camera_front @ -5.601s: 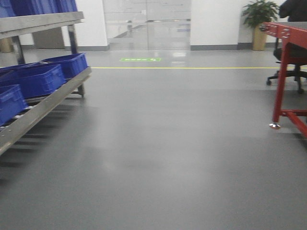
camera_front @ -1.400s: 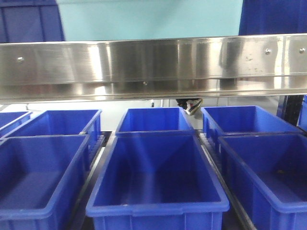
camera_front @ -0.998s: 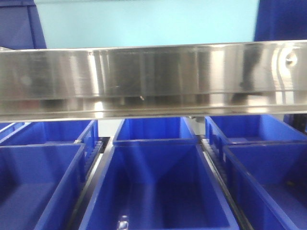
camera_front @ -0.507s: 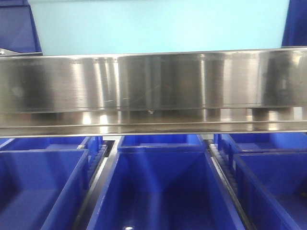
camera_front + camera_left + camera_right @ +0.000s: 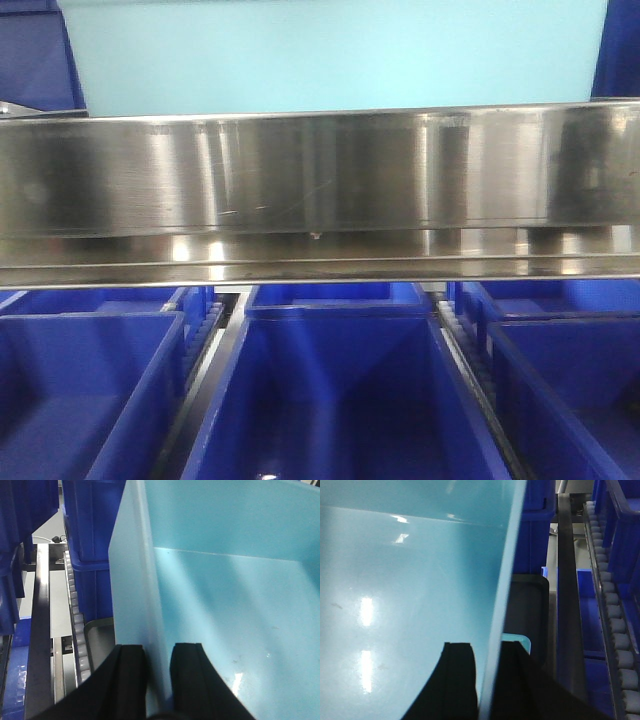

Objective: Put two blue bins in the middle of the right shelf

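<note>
Left and right wrist-mounted views: left gripper and right gripper each pinch a wall of the pale blue bin between their fingers; it looks light, stiff, slick.

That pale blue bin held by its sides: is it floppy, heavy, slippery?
Probably light: the pale blue bin looks empty inside. Its walls look thin, so they may flex slightly where the jaws pinch each side. The glossy plastic might slip if the grip loosens.

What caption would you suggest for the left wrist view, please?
Left gripper clamped on the side wall of a pale blue bin, dark blue bins and a roller track beside it.
</note>
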